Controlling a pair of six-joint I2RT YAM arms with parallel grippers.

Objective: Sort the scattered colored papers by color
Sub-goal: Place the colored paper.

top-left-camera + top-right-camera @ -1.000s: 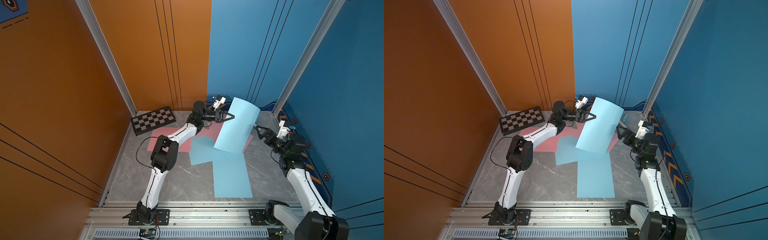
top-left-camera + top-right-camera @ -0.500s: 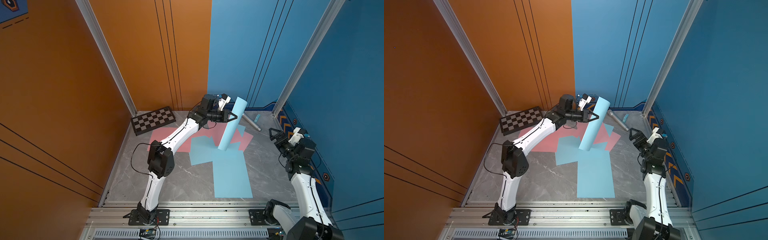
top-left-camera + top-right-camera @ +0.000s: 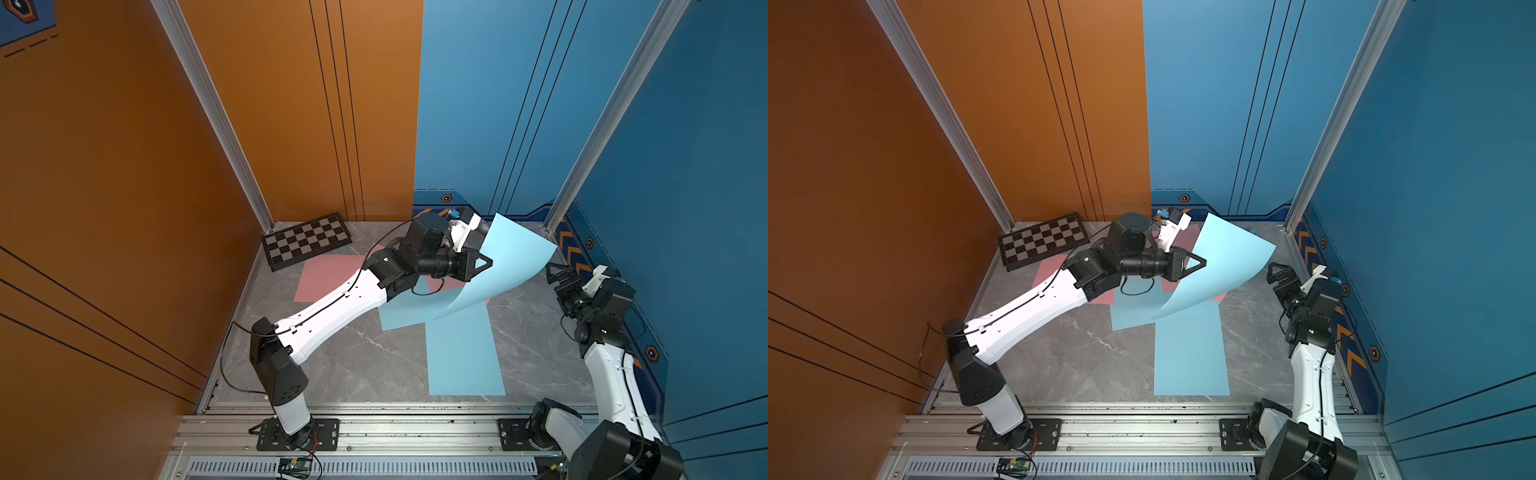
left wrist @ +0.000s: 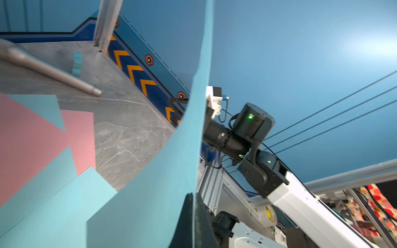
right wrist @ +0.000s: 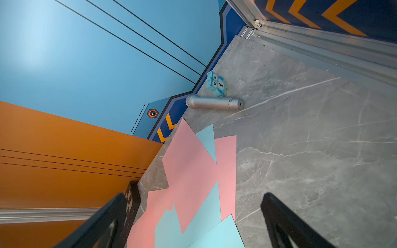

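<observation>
My left gripper [image 3: 488, 262] [image 3: 1202, 262] [image 4: 193, 196] is shut on the edge of a light-blue paper [image 3: 513, 266] [image 3: 1225, 266] [image 4: 163, 171]. The sheet hangs lifted and curved above the pile, its lower corner down among the other sheets. Beneath it, pink papers [image 3: 328, 276] [image 5: 189, 171] and light-blue papers [image 3: 461, 353] [image 3: 1190, 353] lie overlapping on the grey floor. My right gripper [image 3: 559, 274] [image 3: 1279, 272] [image 5: 194, 195] stands open and empty by the right wall, just beyond the lifted sheet's far edge.
A black-and-grey checkered board [image 3: 306, 241] [image 3: 1042, 241] lies at the back left against the orange wall. A silver cylinder [image 5: 214, 102] [image 4: 53, 73] and a small blue block [image 5: 217, 83] rest near the back wall. Walls close in on three sides.
The left gripper has turned the held blue sheet from broadside to edge-on and back to broadside. The right gripper has drawn back toward the right wall, still open.
</observation>
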